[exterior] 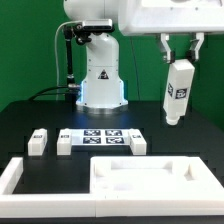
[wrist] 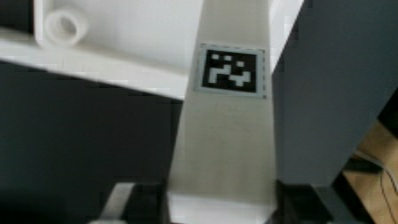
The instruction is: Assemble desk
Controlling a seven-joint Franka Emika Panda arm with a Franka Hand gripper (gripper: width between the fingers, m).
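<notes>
High on the exterior view's right, the gripper (exterior: 181,60) clamps one held leg (exterior: 178,92) by its upper end, so this white block hangs roughly upright in the air, well clear of the black table (exterior: 185,140). In the wrist view the same held leg (wrist: 222,140) runs as a smooth, flat-sided white bar between two dark fingers (wrist: 134,205), one pressed against each side, and it carries one square black-and-white tag (wrist: 231,70) on the face turned to the camera. Three more legs lie on the table in a row: the outer leg (exterior: 38,141) and the second leg (exterior: 65,142) sit on the exterior view's left of the marker board (exterior: 103,138), and the third leg (exterior: 138,141) sits just beside that board on its right. That makes four legs in all, each a short, boxy piece of plain white plastic. The marker board is thin and flat and shows four tags. Nearer the camera lies one tabletop panel (exterior: 140,162), a white rectangle with a raised rim and shallow recesses. One low white border rail (exterior: 20,175) bends around the bare black area on the panel's left.
</notes>
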